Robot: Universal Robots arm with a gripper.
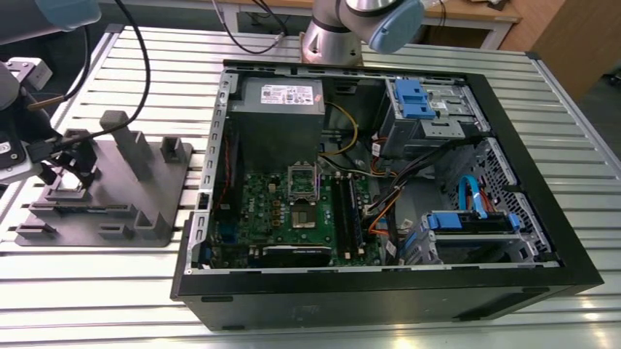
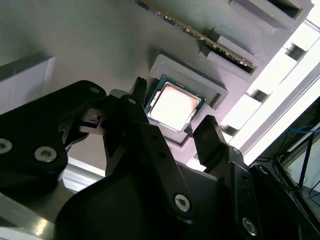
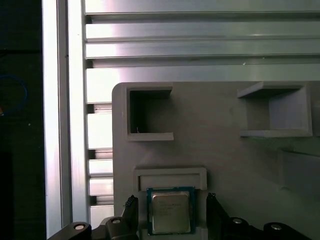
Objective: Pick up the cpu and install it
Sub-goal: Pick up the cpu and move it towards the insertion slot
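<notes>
Jaws are partly open, with one finger on each side of the cpu.
The cpu lies flat in a shallow pocket on the grey tray. The tray sits on the ribbed metal counter, beside the open computer. The cpu looks light, thin, stiff and easy to hurt. Its shiny top may be slippery, so I think the two side edges are the best place to hold it, gently. A low wall stands close along one edge, but the two sides by the fingers look free. Tall posts stand on the tray nearby, and the space above the cpu looks open.
</notes>
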